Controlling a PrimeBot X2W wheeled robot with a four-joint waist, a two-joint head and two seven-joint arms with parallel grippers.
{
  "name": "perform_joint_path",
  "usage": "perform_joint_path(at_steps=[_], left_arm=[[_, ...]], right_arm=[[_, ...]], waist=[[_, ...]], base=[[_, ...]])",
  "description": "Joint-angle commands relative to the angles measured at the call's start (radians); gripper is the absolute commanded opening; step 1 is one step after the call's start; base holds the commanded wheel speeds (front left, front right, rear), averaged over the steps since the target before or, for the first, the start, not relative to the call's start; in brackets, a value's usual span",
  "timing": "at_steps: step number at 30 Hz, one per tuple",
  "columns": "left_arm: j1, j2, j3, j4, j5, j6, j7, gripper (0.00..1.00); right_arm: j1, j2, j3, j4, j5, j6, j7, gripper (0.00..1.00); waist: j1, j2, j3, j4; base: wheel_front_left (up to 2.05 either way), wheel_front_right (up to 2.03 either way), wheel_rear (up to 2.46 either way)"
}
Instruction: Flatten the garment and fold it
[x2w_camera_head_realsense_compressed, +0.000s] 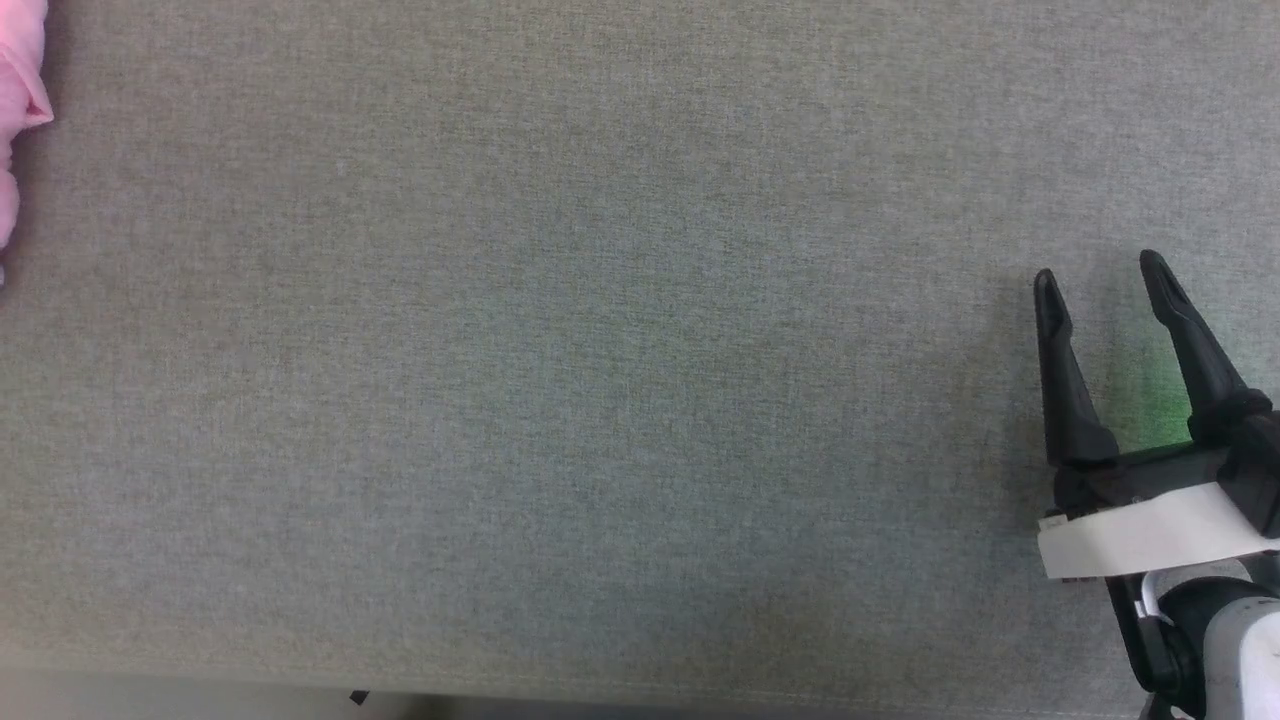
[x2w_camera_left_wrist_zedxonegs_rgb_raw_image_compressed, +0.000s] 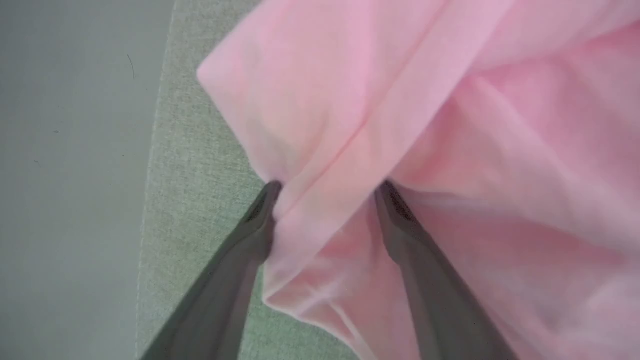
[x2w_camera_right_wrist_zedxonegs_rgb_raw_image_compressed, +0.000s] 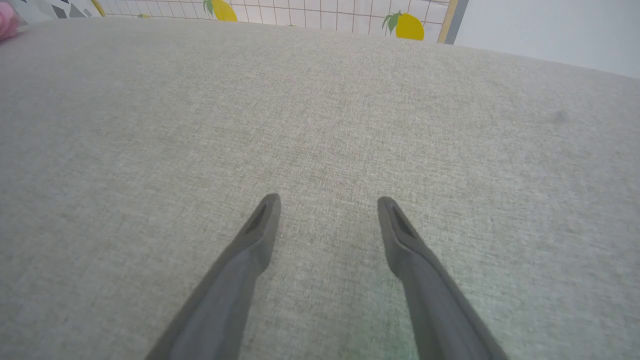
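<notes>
The garment (x2w_camera_head_realsense_compressed: 20, 60) lies bunched at the far left edge of the grey-green cloth-covered table (x2w_camera_head_realsense_compressed: 600, 350), just a pink sliver of it in the head view, well apart from the right gripper (x2w_camera_head_realsense_compressed: 1098, 270) at the lower right. That gripper hovers over bare table with its two dark fingers spread wide and nothing between them; from its own wrist (x2w_camera_right_wrist_zedxonegs_rgb_raw_image_compressed: 328, 200) the weave of the covering runs off toward a tiled wall with lemons printed on it (x2w_camera_right_wrist_zedxonegs_rgb_raw_image_compressed: 410, 25), and a speck of pink sits at the far upper left corner. Over by the table's edge, the left gripper (x2w_camera_left_wrist_zedxonegs_rgb_raw_image_compressed: 327, 187) is in among the pink folds (x2w_camera_left_wrist_zedxonegs_rgb_raw_image_compressed: 450, 125), its fingers standing wide apart with a soft ridge of cloth running between them, not pinched. Beside it the table edge drops to a plain grey floor (x2w_camera_left_wrist_zedxonegs_rgb_raw_image_compressed: 70, 150).
</notes>
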Motion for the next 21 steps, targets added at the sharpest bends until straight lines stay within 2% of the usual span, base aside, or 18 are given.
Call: perform_joint_path(at_steps=[1, 3, 7, 11, 18, 21], left_arm=[[0.02, -0.039, -0.041, 0.012, -0.016, -0.002, 0.024, 0.0], [0.017, -0.03, -0.057, 0.008, -0.033, -0.002, 0.027, 0.0], [-0.002, -0.01, -0.079, 0.029, -0.026, -0.002, -0.05, 0.0], [-0.04, 0.0, -0.087, 0.056, 0.015, -0.002, -0.19, 0.0], [-0.147, 0.004, -0.11, 0.081, 0.139, -0.002, -0.507, 0.0], [-0.193, 0.001, -0.136, 0.054, 0.178, -0.002, -0.59, 0.0]], right_arm=[[-0.015, 0.003, -0.003, -0.005, -0.006, -0.002, -0.002, 1.0], [-0.013, 0.003, -0.004, -0.001, -0.007, -0.002, 0.001, 1.0], [-0.015, 0.002, 0.005, 0.013, -0.009, -0.002, 0.005, 1.0], [-0.018, -0.002, 0.015, 0.035, -0.003, -0.002, 0.008, 1.0], [-0.014, -0.007, 0.036, 0.091, 0.014, -0.002, 0.009, 1.0], [-0.009, -0.006, 0.041, 0.113, 0.021, -0.002, 0.009, 1.0]], waist=[[-0.0001, -0.0001, -0.006, 0.006], [-0.0001, -0.0001, -0.014, 0.01], [-0.0001, -0.0001, -0.052, 0.017], [-0.0001, -0.0001, -0.108, 0.021], [-0.0001, -0.0001, -0.243, 0.019], [-0.0001, -0.0001, -0.301, 0.015]], base=[[0.0, 0.0, 0.0], [0.0, 0.0, 0.0], [0.0, 0.0, 0.0], [0.0, 0.0, 0.0], [0.0, 0.0, 0.0], [0.0, 0.0, 0.0]])
